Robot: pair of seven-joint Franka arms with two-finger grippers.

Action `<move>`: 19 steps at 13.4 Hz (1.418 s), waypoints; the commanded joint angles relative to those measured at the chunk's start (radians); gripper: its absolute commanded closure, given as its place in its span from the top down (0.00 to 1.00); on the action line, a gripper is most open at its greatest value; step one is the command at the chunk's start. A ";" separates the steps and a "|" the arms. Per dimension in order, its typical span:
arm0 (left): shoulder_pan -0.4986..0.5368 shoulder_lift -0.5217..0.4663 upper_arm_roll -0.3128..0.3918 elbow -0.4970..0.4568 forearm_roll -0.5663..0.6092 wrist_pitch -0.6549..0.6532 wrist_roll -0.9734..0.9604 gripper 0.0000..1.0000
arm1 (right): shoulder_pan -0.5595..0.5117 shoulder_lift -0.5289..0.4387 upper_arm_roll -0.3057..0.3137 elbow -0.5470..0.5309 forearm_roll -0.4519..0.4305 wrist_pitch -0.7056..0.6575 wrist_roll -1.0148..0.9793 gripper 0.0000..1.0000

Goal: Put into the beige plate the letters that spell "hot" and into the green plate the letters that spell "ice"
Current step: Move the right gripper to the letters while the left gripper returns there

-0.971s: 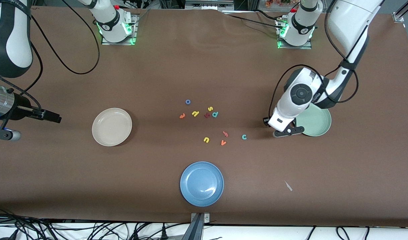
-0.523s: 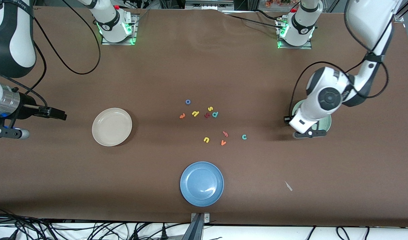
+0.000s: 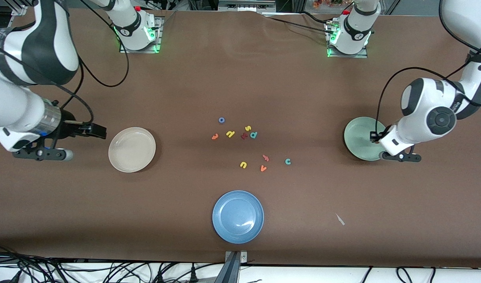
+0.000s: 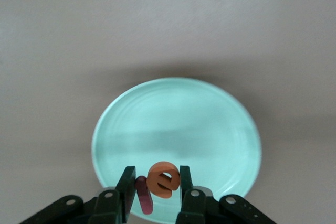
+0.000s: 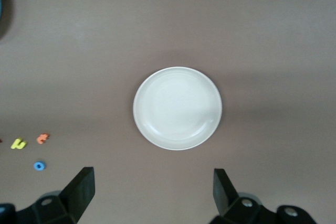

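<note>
Over the green plate [image 4: 220, 114] rim, left claw [image 4: 156, 182] pinches orange "e" [image 4: 164, 179]; right claw [image 5: 152, 187] waits spread

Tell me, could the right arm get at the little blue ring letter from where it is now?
Probably yes. The right gripper hangs open beside the beige plate, holding nothing, and bare table lies between it and the blue "o"; only the plate sits near its path.

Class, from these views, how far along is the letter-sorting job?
Done: nothing; both the beige plate and the green plate are empty. In hand: the left gripper holds the orange "e" and dark red "i" over the green plate. Left: teal "c" and "hot". The right gripper waits open.
</note>
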 commanded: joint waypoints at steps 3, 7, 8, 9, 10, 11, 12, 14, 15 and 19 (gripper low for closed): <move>0.032 0.046 -0.009 -0.019 -0.027 0.006 0.070 0.19 | 0.089 0.020 -0.006 0.006 0.063 0.001 0.049 1.00; 0.031 0.129 -0.009 -0.022 -0.027 0.115 0.042 0.18 | 0.152 0.055 -0.006 0.006 0.108 0.048 0.164 1.00; 0.031 0.137 -0.009 -0.022 -0.027 0.120 0.042 0.18 | 0.156 0.061 0.009 0.003 0.122 0.069 0.191 1.00; 0.031 0.146 -0.007 -0.020 -0.025 0.121 0.042 0.19 | 0.134 0.064 0.067 0.003 0.122 0.085 0.214 1.00; 0.032 0.148 -0.007 -0.020 -0.022 0.121 0.042 0.29 | 0.108 0.066 0.113 -0.002 0.116 0.107 0.239 1.00; 0.032 0.146 -0.007 -0.019 -0.019 0.121 0.042 0.44 | 0.095 0.069 0.145 -0.017 0.109 0.133 0.267 1.00; 0.032 0.143 -0.007 -0.019 -0.019 0.120 0.044 0.72 | 0.084 0.069 0.176 -0.043 0.107 0.177 0.291 1.00; 0.032 0.104 -0.009 -0.008 -0.021 0.085 0.048 1.00 | 0.055 0.069 0.257 -0.106 0.066 0.284 0.354 1.00; 0.031 0.065 -0.012 0.007 -0.027 0.027 0.050 1.00 | 0.037 0.070 0.296 -0.140 0.022 0.321 0.380 1.00; 0.020 0.037 -0.094 0.168 -0.166 -0.175 -0.045 1.00 | 0.055 0.144 0.350 -0.180 -0.098 0.380 0.481 1.00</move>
